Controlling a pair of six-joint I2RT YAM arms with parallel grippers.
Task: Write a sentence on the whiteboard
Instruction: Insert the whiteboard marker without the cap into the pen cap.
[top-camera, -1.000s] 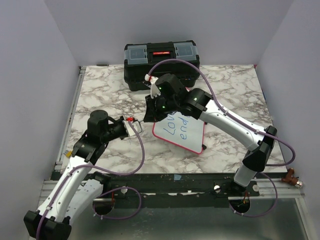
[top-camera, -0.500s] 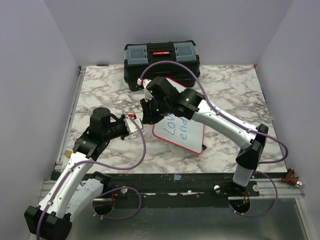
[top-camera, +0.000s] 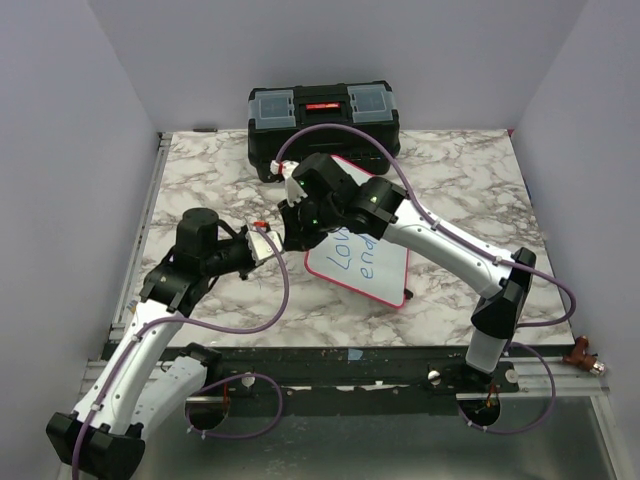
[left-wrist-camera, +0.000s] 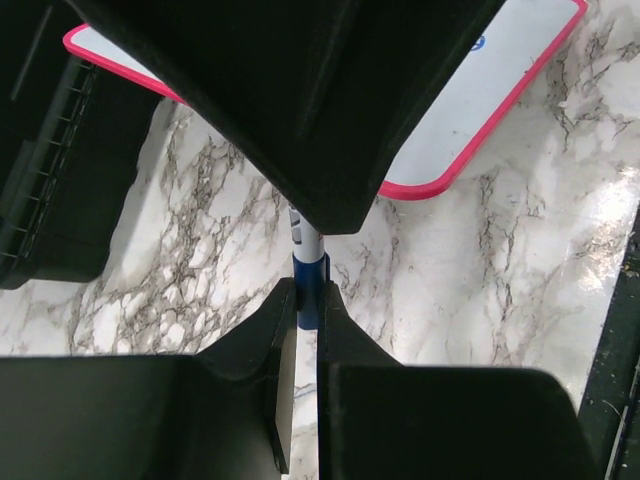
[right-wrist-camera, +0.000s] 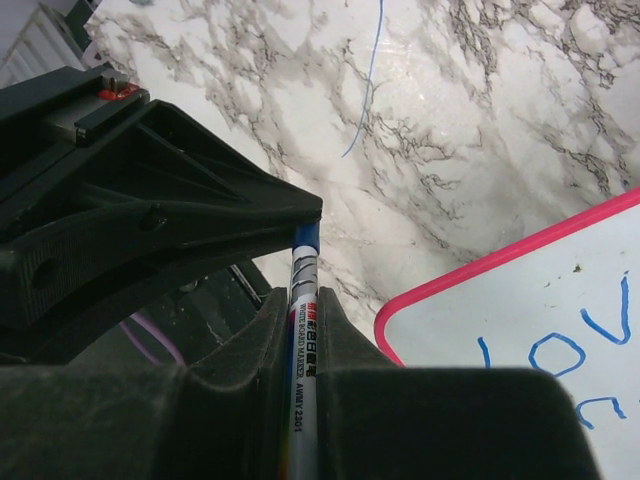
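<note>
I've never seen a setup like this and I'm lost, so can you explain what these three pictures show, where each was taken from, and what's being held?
These are two robot arms bolted at the near edge of a marble table. The overhead picture looks down from behind them: left arm on the left, right arm on the right. The other two come from small cameras on each wrist, looking along that arm's own jaws. On the table lie a whiteboard with a pink frame and blue writing, and a black toolbox at the back. The arms meet just left of the board, each pair of jaws shut on the same whiteboard marker, one at either end.
</note>
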